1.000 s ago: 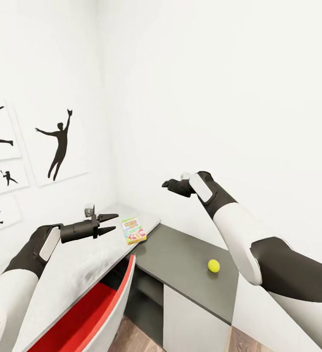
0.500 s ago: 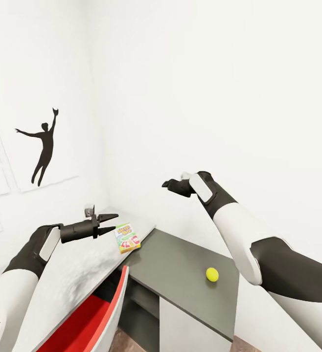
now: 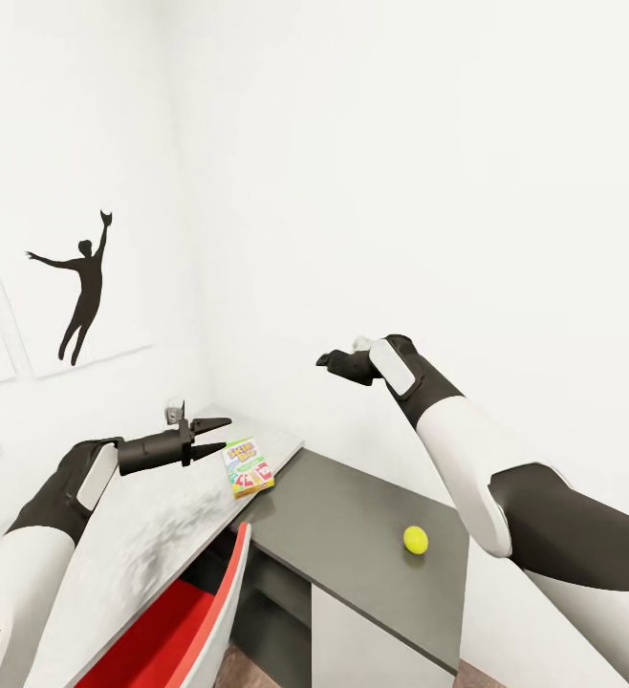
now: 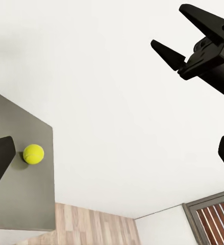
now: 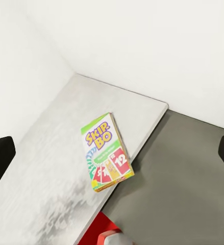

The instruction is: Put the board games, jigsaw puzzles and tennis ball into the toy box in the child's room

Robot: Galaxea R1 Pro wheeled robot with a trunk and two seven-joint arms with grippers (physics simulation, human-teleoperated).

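One board game, the orange-green Skip-Bo box [image 3: 248,465] [image 5: 105,153], lies flat near the corner of the table's white top [image 3: 142,535]. The tennis ball [image 3: 415,540] [image 4: 33,153] rests on the lower dark grey surface [image 3: 353,516] to its right. My left gripper [image 3: 217,434] hovers open above the white top, just left of the Skip-Bo box, holding nothing. Raised in the air above the grey surface, my right gripper [image 3: 325,361] [image 4: 168,25] is open and empty. The toy box, jigsaw puzzles and bed are out of view.
A red-and-white chair [image 3: 176,621] is tucked under the white top's front edge. White walls meet in a corner behind the table, with silhouette posters [image 3: 85,287] on the left wall. Wood floor [image 4: 91,227] lies below.
The whole view has shifted, so the camera turned slightly right early on. Both arms keep their pose, and the box and ball have not moved on the table.
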